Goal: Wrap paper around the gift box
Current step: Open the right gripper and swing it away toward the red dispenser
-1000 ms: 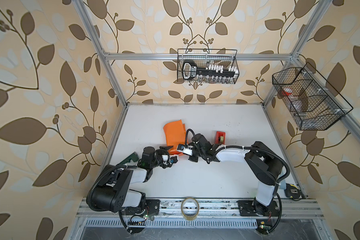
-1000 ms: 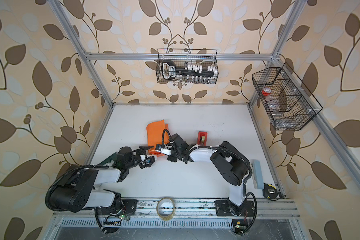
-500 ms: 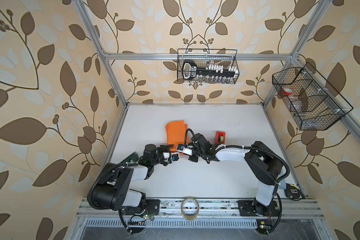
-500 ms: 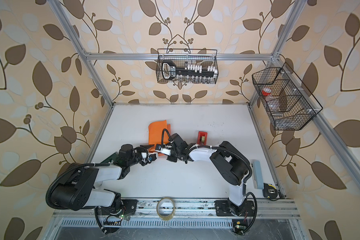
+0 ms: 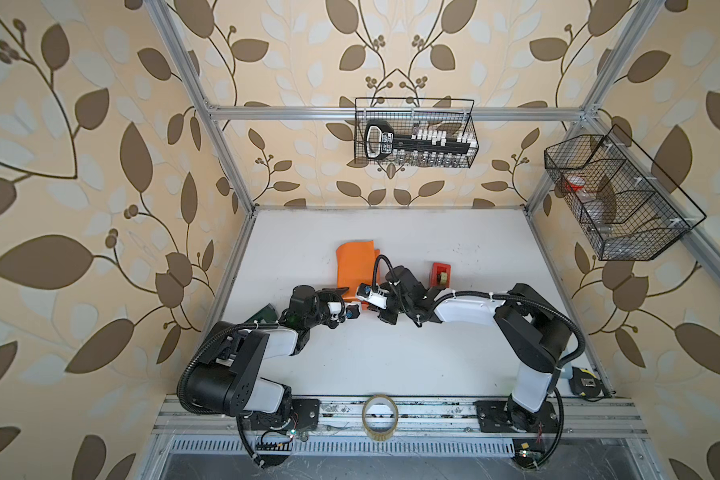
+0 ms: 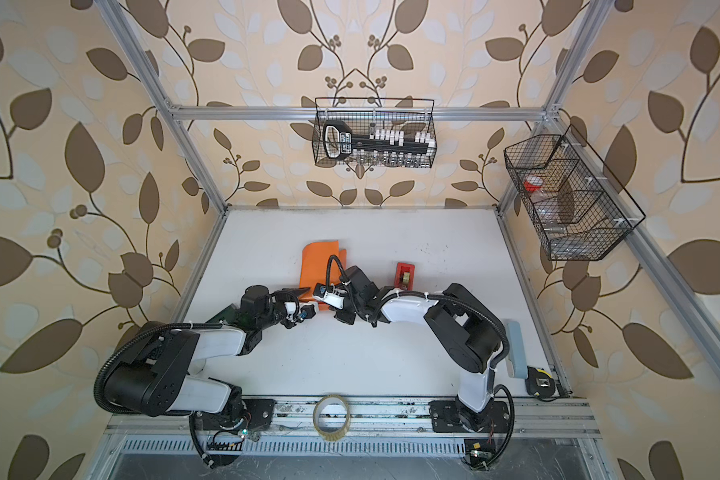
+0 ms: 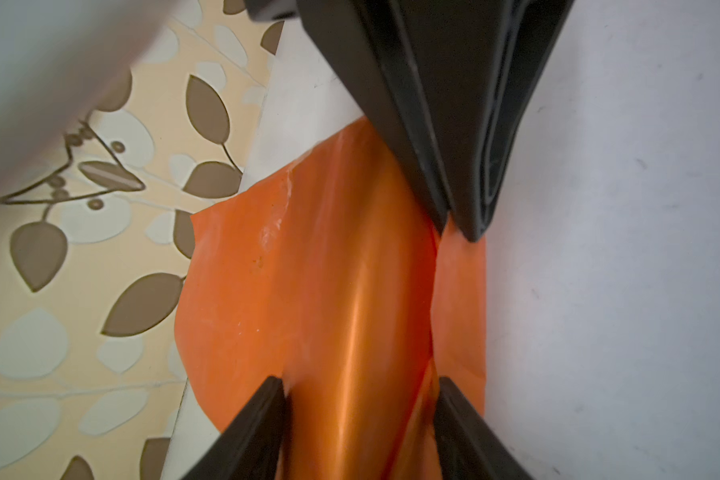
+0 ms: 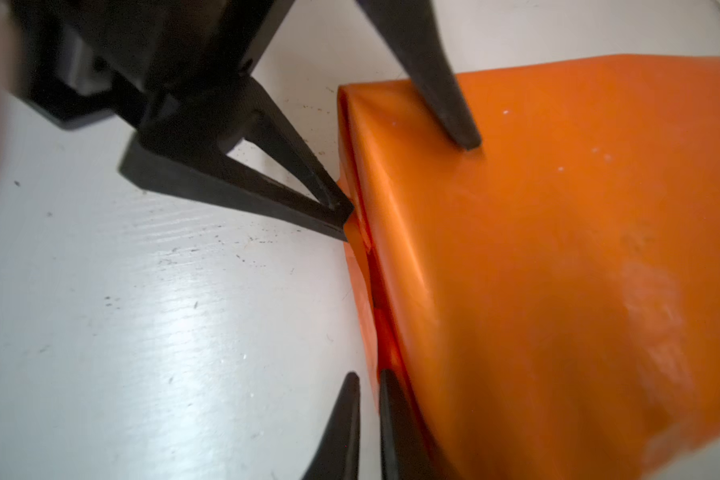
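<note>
The left end effector (image 7: pixel 357 386) stood spread, its jaws straddling a glossy raised ridge of the paper (image 7: pixel 308 270); whether they squeezed it could not be told. The bright orange paper lay folded on the tabletop (image 5: pixel 391 353), just ahead of that end effector and between it and the right one. The gift box showed nowhere and was presumably covered beneath. The sheet looked thin, light and slick, likely to crease, slip or tear under a hard pinch. The best hold therefore seemed to be the layered free edge low at its side, not the shiny crown. The right end effector (image 8: pixel 368 386) sat at that edge with its jaws a sliver apart; whether it gripped the flap was unclear. Only the right wrist view showed the seam's stacked layers and one left fingertip (image 8: pixel 466 139) resting on top. Only the top views showed the paper's whole length reaching away beyond both end effectors, and the red tape dispenser (image 5: pixel 440 274) past the right wrist.
</note>
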`<control>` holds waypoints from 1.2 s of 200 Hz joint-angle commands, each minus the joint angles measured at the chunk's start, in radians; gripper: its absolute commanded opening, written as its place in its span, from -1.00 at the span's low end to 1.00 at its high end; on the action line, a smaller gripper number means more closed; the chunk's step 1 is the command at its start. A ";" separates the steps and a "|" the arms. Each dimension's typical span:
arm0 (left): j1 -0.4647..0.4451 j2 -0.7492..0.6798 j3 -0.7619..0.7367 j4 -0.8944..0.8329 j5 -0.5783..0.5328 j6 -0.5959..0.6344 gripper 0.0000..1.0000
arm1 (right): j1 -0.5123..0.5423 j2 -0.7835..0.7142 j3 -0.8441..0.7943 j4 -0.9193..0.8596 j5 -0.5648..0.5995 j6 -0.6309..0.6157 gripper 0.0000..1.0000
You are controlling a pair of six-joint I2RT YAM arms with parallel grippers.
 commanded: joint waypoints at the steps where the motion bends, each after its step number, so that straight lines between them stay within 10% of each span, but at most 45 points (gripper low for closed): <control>1: -0.010 0.020 0.019 -0.079 -0.030 0.002 0.13 | -0.022 -0.139 -0.088 0.080 -0.033 0.087 -0.56; 68: -0.013 0.054 0.039 -0.100 -0.042 0.008 0.05 | -0.198 -0.641 -0.368 0.087 0.134 0.335 0.07; 103: -0.013 0.061 0.044 -0.108 -0.040 0.008 0.03 | -0.437 -0.789 -0.311 -0.183 0.274 0.673 0.09; 149: -0.018 0.064 0.062 -0.122 -0.048 0.006 0.00 | -0.807 -0.722 -0.281 -0.306 -0.227 0.835 0.37; 240: -0.019 0.074 0.082 -0.145 -0.054 0.025 -0.09 | -0.775 -0.482 -0.231 -0.448 -0.403 0.853 -0.07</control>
